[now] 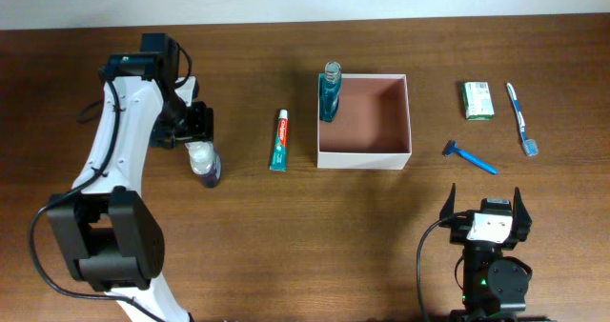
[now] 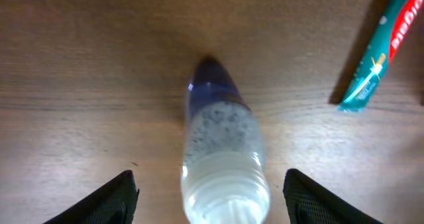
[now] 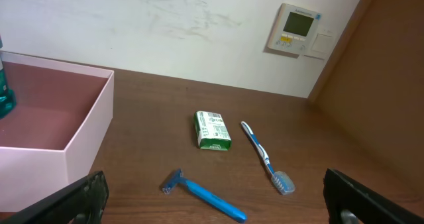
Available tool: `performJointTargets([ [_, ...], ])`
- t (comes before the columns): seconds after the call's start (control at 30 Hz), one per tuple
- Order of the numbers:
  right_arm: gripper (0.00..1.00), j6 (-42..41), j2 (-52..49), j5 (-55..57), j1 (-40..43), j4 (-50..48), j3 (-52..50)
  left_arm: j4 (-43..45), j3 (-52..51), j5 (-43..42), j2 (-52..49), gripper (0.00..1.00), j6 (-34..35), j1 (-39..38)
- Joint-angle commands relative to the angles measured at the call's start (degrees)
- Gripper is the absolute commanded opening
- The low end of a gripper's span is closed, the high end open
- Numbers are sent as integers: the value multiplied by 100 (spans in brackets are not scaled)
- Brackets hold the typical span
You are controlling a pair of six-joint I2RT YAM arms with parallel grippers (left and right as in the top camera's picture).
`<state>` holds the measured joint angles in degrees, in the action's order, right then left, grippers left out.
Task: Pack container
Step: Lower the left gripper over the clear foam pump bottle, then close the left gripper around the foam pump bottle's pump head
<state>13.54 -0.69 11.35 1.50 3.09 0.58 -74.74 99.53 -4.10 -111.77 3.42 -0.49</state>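
The container (image 1: pixel 364 157), a square white-walled box with a reddish-brown inside, stands at the table's middle; it also shows in the right wrist view (image 3: pixel 89 128). A blue mouthwash bottle (image 1: pixel 329 93) stands upright in its back left corner. My left gripper (image 1: pixel 197 139) is open, its fingers on either side of a bottle with a whitish cap (image 1: pixel 204 162) and a purple lower part that stands on the table. The left wrist view shows that bottle (image 2: pixel 222 151) between my open jaws (image 2: pixel 212 201), which do not touch it. My right gripper (image 1: pixel 486 206) is open and empty near the front edge.
A toothpaste tube (image 1: pixel 279 141) lies left of the container. To its right lie a blue razor (image 1: pixel 469 156), a green-and-white packet (image 1: pixel 478 100) and a toothbrush (image 1: pixel 520 118). The right wrist view shows the razor (image 3: pixel 205 196), packet (image 3: pixel 212 130) and toothbrush (image 3: pixel 265 158).
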Motion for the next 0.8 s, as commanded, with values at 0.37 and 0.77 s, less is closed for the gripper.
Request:
performJointTargets([
  [0.37, 99, -26, 33, 114, -37, 48, -26, -293, 85, -190, 79, 72, -138, -317],
  [0.77, 99, -26, 33, 114, -37, 48, -26, -415, 87, 90, 79, 66, -136, -317],
])
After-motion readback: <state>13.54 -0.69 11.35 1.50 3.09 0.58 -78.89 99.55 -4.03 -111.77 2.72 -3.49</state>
